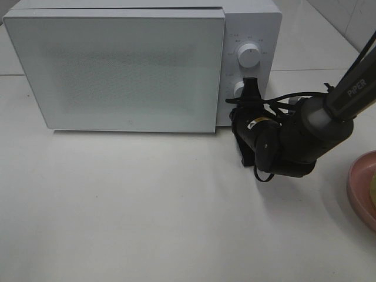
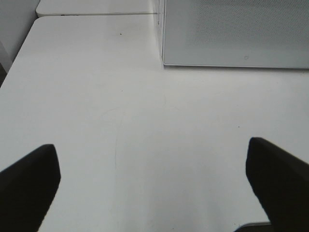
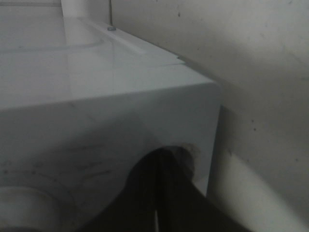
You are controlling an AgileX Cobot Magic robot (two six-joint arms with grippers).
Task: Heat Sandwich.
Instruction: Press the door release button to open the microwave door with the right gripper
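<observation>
The white microwave [image 1: 117,64] stands at the back of the table with its door shut. My right gripper [image 1: 249,88] is shut, and its tips rest against the bottom of the control panel, below the lower knob. In the right wrist view the closed fingers [image 3: 161,193] press on the panel beside a white knob [image 3: 19,208]. A pink plate [image 1: 359,188] is cut off by the right edge. Only a pale yellowish sliver [image 1: 373,189] shows on it, likely the sandwich. My left gripper [image 2: 154,188] hangs open over bare table.
The white table [image 1: 147,205] spreads in front of the microwave. The right arm [image 1: 305,135] with its cables reaches in from the right, between the plate and the microwave. The microwave's front corner [image 2: 166,60] shows in the left wrist view.
</observation>
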